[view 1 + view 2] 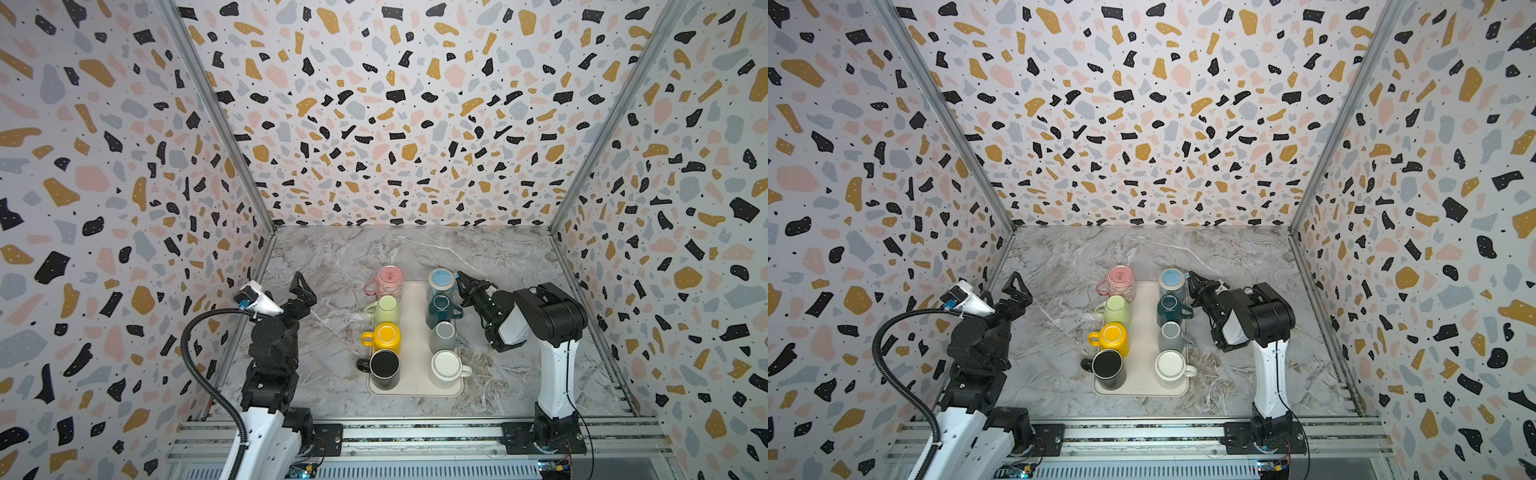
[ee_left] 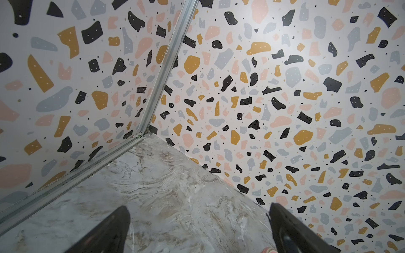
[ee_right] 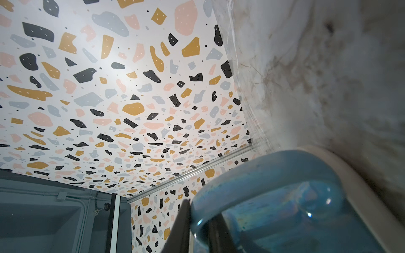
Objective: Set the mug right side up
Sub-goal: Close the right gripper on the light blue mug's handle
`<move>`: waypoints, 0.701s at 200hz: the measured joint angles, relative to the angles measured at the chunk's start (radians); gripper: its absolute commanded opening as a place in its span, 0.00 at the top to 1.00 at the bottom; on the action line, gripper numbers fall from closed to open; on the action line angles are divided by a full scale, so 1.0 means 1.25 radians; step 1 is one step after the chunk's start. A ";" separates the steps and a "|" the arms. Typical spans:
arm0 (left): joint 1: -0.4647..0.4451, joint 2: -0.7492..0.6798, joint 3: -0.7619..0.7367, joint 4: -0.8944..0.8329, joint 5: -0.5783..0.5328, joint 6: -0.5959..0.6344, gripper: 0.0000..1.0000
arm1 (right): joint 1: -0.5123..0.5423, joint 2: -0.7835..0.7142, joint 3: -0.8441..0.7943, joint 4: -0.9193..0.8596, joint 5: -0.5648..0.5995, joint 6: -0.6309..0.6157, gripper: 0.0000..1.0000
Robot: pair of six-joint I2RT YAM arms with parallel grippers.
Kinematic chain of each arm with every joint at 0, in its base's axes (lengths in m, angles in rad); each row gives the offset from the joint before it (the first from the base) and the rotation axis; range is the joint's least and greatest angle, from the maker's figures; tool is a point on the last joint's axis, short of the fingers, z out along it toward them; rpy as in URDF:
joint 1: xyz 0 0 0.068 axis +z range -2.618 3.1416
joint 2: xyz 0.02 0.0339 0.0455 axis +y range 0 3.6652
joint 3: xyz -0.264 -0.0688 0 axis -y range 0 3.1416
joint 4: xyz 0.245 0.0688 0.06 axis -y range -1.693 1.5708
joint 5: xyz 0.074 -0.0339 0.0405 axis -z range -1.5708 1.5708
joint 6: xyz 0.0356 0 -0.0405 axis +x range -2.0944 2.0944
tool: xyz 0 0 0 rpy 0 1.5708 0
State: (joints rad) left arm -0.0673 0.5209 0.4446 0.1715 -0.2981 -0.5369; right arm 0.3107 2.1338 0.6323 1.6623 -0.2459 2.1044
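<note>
A light blue mug (image 1: 440, 282) (image 1: 1172, 280) stands bottom up at the far right corner of the cream tray (image 1: 415, 386) (image 1: 1142, 388). My right gripper (image 1: 460, 279) (image 1: 1192, 277) reaches in from the right, level with the mug's side. In the right wrist view its fingers (image 3: 186, 219) are clamped on the mug's blue handle (image 3: 263, 175), one finger outside the loop and one inside, and the mug rests on the tray. My left gripper (image 1: 301, 282) (image 1: 1016, 282) (image 2: 197, 210) hovers open and empty to the left of the tray.
Several other mugs stand bottom up on the tray in two rows: pink (image 1: 390, 279), green (image 1: 386, 309), yellow (image 1: 384, 336), black (image 1: 384, 365), dark teal (image 1: 441, 309), grey (image 1: 444, 336), white (image 1: 446, 365). Patterned walls close in the marble table (image 1: 332, 257) on three sides.
</note>
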 measured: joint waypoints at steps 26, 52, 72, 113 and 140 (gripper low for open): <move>0.000 0.000 0.001 0.000 0.000 0.001 0.00 | 0.000 0.021 0.026 0.009 -0.001 0.000 1.00; 0.000 -0.001 0.003 -0.005 0.000 0.001 0.00 | 0.000 0.032 0.045 0.008 -0.007 0.000 1.00; 0.000 -0.005 0.006 -0.012 0.000 0.001 0.00 | -0.002 0.033 0.052 -0.001 -0.016 0.000 1.00; 0.000 -0.020 0.007 -0.014 -0.001 0.001 0.00 | -0.005 0.033 0.063 -0.015 -0.031 -0.001 1.00; 0.000 -0.025 0.007 -0.018 -0.001 0.001 0.00 | -0.005 0.033 0.068 -0.019 -0.044 -0.001 1.00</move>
State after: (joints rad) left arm -0.0673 0.4896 0.4534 0.1493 -0.2993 -0.5358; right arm 0.3050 2.1746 0.7174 1.6382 -0.3012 2.1036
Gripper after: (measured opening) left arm 0.997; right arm 0.142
